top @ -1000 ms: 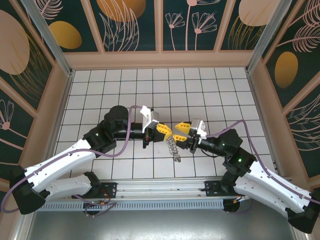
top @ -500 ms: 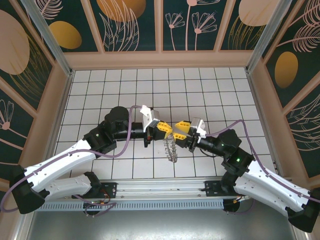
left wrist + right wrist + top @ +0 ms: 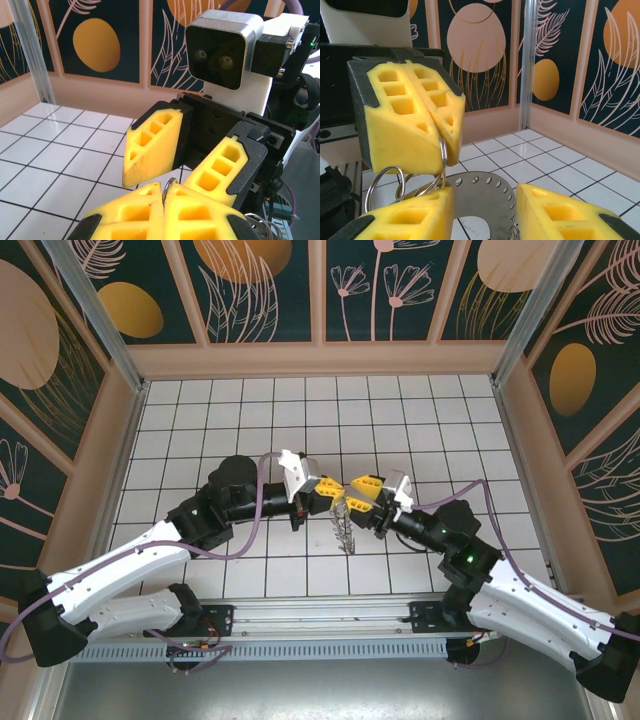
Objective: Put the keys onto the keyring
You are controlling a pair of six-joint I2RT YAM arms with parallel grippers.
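On the left, the left arm [image 3: 150, 550] reaches in over the white tiled floor [image 3: 250, 410] towards the middle of the cell. Its tip, the left gripper [image 3: 336, 495], is clenched: in the left wrist view its two yellow fingers [image 3: 130, 215] press flat against each other, and a thin wire loop [image 3: 169, 183] pokes out of the seam between them.

That loop belongs to the keyring [image 3: 345, 528], which hangs straight down from the left gripper's tip, clear of the floor, in the narrow space where the two grippers meet. In the right wrist view, the silver-grey keyring is a flat metal piece with a row of small holes along its curved rim. A few small wire rings [image 3: 382, 182] dangle beside it, to its left. Whether a key hangs among them is too small to tell.

Just right of the keyring, the right gripper [image 3: 354, 500] faces the left one, tip almost to tip. Its jaws stand apart and grip nothing. In its own wrist view, its fingers [image 3: 407, 220] sit to either side of the hanging keyring, which shows through the gap beyond them. The right arm [image 3: 520, 600] runs back to the lower right.
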